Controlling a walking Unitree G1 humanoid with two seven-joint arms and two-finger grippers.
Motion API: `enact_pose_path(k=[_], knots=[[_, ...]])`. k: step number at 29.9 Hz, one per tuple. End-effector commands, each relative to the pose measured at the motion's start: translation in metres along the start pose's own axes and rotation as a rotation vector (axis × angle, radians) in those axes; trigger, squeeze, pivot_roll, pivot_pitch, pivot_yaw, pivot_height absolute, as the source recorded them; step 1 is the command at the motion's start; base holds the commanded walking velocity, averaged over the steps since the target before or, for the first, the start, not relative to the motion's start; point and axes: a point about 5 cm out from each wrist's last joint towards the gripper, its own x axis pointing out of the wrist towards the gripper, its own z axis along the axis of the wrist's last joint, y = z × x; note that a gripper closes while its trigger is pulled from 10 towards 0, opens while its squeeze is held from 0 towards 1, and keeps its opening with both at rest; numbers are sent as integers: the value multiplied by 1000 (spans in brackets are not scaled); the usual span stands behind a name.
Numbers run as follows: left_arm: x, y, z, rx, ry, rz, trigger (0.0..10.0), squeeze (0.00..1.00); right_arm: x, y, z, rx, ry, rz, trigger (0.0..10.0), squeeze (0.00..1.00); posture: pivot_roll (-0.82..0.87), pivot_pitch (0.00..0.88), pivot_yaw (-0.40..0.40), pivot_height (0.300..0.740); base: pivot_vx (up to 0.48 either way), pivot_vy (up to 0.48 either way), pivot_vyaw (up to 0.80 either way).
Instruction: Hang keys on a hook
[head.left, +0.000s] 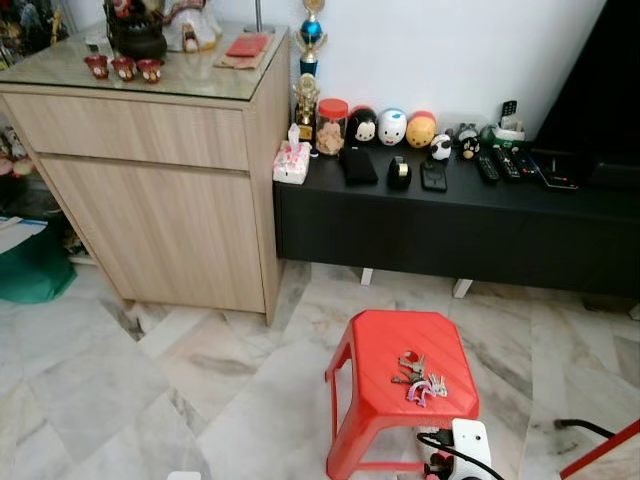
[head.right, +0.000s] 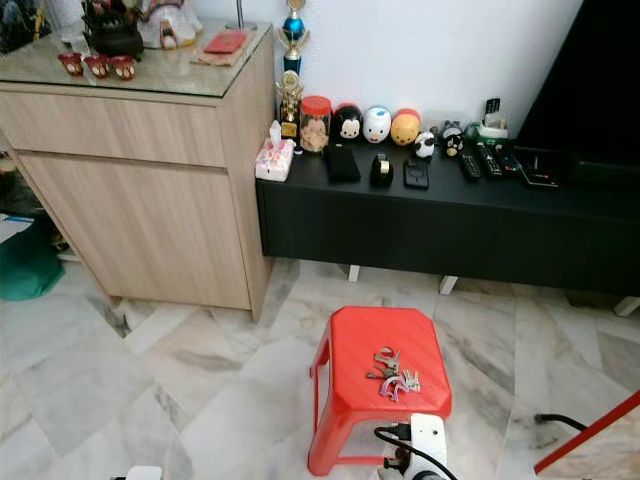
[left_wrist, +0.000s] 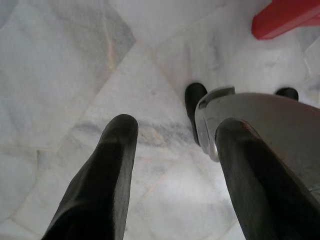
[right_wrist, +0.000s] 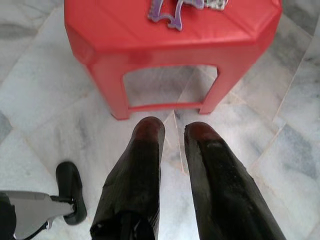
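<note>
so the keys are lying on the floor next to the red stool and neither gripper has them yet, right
Not quite. The keys lie on top of the red stool, not on the floor, as the left eye view shows. Neither the left gripper nor the right gripper holds them.

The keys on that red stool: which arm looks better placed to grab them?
Probably the right: its gripper points at the red stool holding the keys, while the left gripper faces bare floor.

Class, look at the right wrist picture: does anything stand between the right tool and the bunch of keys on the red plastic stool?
Nothing visible does. The right tool points at the red plastic stool from in front of its seat, and the bunch of keys lies uncovered on top.
</note>
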Motion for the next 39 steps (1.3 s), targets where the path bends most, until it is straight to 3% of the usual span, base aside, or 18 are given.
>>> enact_pose_path(k=[1, 23, 30, 31, 39], knots=[[-1, -2, -6, 4, 16, -9, 10000, 0, 0, -3, 0, 13, -3, -11, 10000, 0, 51, 0, -64, 740, 259, 0, 0], [-1, -2, -7, 20, 18, -12, 10000, 0, -1, -4, -1, 18, -7, -16, 10000, 0, 52, 0, -66, 740, 273, 0, 0], [-1, -2, -9, 28, 25, -14, 10000, 0, -1, -3, 0, 33, -10, -13, 10000, 0, 52, 1, -69, 740, 0, 0, 0], [-1, -2, -8, 26, 25, -15, 10000, 0, -1, -3, 0, 35, -12, -12, 10000, 1000, 52, 3, -70, 740, 0, 0, 0], [-1, -2, -8, 26, 27, -18, 10000, 0, 0, -3, 0, 39, -12, -11, 10000, 1000, 52, 8, -70, 740, 0, 0, 0]])
